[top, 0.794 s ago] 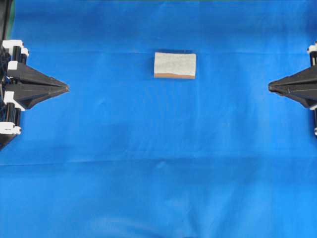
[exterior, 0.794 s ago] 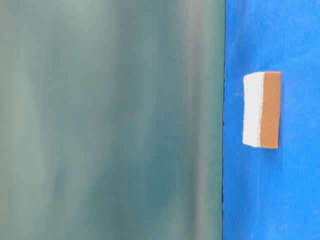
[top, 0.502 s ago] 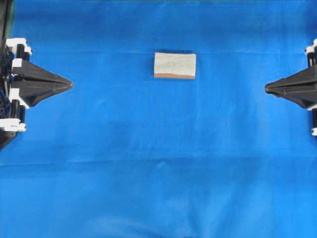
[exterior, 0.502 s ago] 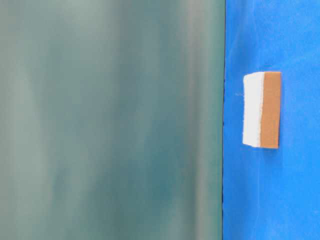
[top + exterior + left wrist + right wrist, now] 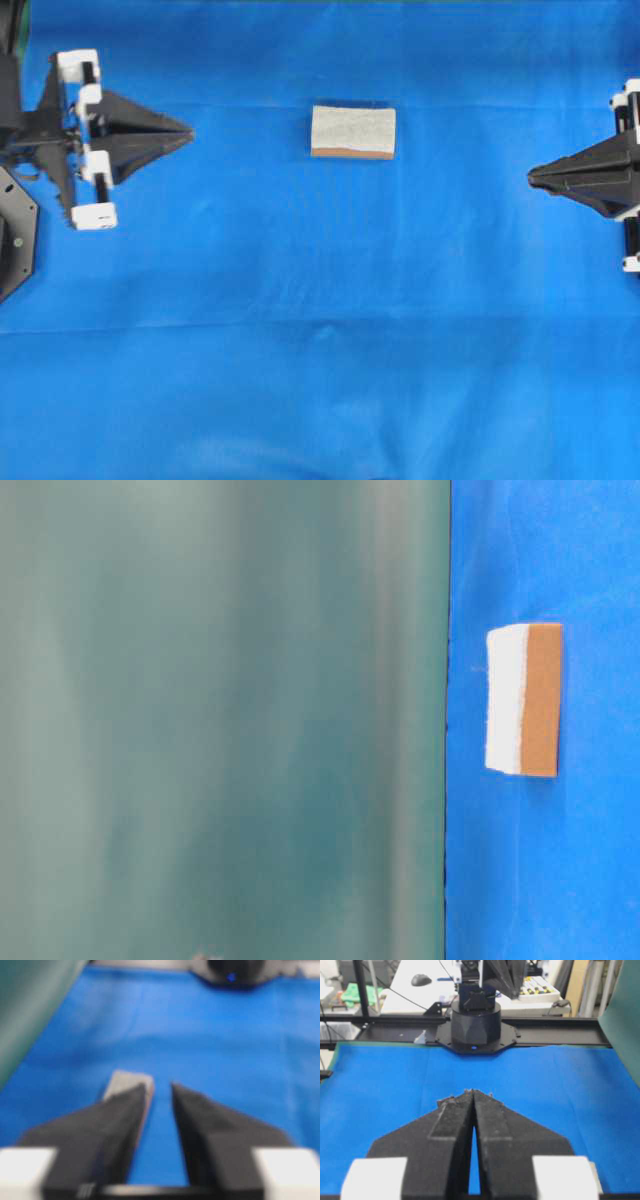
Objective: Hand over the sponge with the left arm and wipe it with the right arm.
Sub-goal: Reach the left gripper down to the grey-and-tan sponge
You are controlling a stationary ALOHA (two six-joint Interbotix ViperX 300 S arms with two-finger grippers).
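Blue cloth work surface with a green backdrop and a cluttered lab behind.

A blue cloth (image 5: 320, 330), faintly creased, covers the surface edge to edge. A dull green backdrop (image 5: 220, 720) stands along one edge. Beyond the far edge runs a black frame rail (image 5: 560, 1035), then a white table (image 5: 420, 995) bearing a computer mouse (image 5: 421, 980).

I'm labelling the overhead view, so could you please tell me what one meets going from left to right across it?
Left hand → sponge → right hand, all over the blue cloth.
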